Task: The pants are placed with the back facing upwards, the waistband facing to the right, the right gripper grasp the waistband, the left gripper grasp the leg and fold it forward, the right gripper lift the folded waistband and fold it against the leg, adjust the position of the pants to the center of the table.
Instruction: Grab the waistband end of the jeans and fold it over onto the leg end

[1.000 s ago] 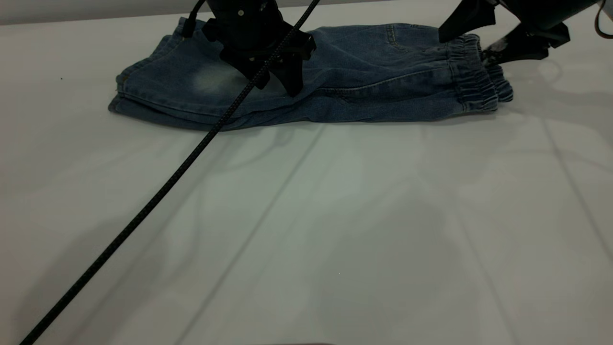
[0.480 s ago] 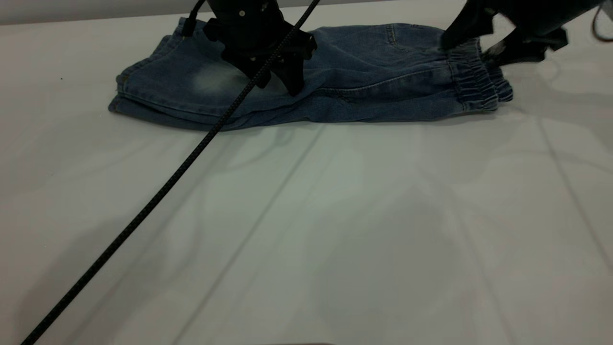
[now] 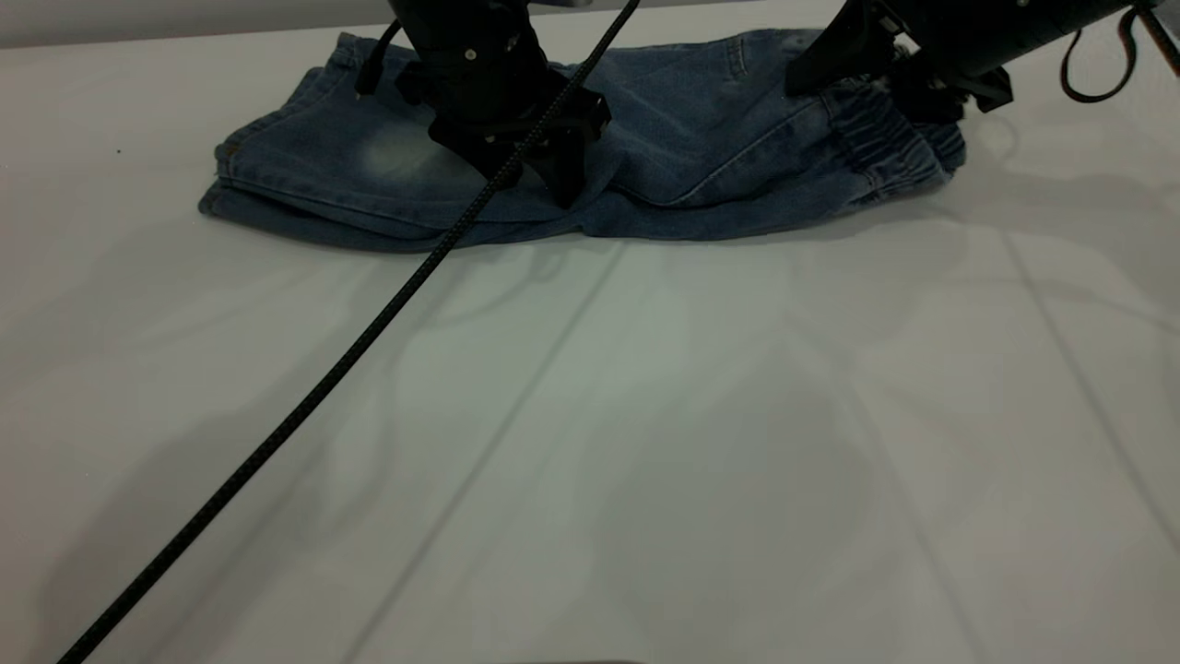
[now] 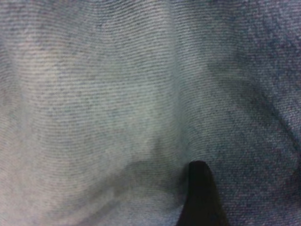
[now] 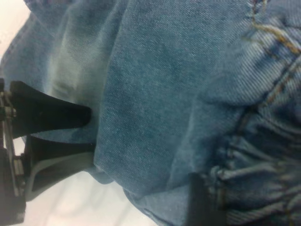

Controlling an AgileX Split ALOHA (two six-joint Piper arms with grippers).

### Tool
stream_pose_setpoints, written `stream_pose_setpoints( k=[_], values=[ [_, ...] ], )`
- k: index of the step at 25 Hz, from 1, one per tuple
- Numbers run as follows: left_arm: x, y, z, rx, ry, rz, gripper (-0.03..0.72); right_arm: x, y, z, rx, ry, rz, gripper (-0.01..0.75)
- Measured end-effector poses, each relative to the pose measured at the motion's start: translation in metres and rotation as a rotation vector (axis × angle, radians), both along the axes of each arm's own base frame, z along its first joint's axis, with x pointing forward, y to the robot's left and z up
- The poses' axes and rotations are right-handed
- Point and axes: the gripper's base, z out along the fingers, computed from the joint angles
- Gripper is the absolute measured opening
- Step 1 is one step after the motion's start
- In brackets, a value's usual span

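Note:
Blue denim pants (image 3: pixel 701 138) lie folded lengthwise at the far side of the table, with the legs to the left and the elastic waistband (image 3: pixel 890 138) to the right. My left gripper (image 3: pixel 535 180) stands on the middle of the pants, open, fingers pressing down on the cloth. In the left wrist view one dark fingertip (image 4: pixel 200 188) rests on denim (image 4: pixel 117 94). My right gripper (image 3: pixel 880 88) is closing on the waistband. The right wrist view shows the gathered waistband (image 5: pixel 263 165) against my finger (image 5: pixel 200 202), with the left gripper (image 5: pixel 89 136) farther off.
A black braided cable (image 3: pixel 323 387) runs diagonally from the left arm down to the near left corner. The white table (image 3: pixel 691 443) stretches wide in front of the pants. A loop of cable (image 3: pixel 1092 69) hangs by the right arm.
The right gripper has begun closing on the waistband and drawn it left, bunching the cloth between the arms. The left gripper has stayed pressed on the pants.

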Motion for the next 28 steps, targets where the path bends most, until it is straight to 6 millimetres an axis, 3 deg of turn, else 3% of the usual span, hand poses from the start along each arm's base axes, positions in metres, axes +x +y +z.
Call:
stream_pose_setpoints(
  k=[4,8,14,20,24,28],
  values=[
    [0.0,0.0,-0.001,-0.001,0.0,0.001,0.456,-0.001,0.005,0.002,0.016,-0.016,0.039,0.145],
    [0.0,0.0,-0.001,-0.001,0.0,0.001,0.456,-0.002,0.009,0.002,0.016,-0.024,0.059,0.057],
    [0.005,-0.001,0.012,0.023,-0.006,-0.026,0.456,0.002,0.008,0.006,-0.023,-0.023,0.086,0.05],
    [0.02,0.003,0.057,0.127,-0.075,-0.064,0.456,0.013,-0.013,0.017,-0.131,0.043,0.089,0.05],
    [0.03,0.026,0.061,0.186,-0.08,0.041,0.456,0.014,-0.028,0.036,-0.218,0.055,0.087,0.05],
    [0.042,0.069,0.059,0.189,-0.03,0.205,0.456,0.013,-0.027,0.066,-0.236,0.007,0.082,0.05]
  ],
)
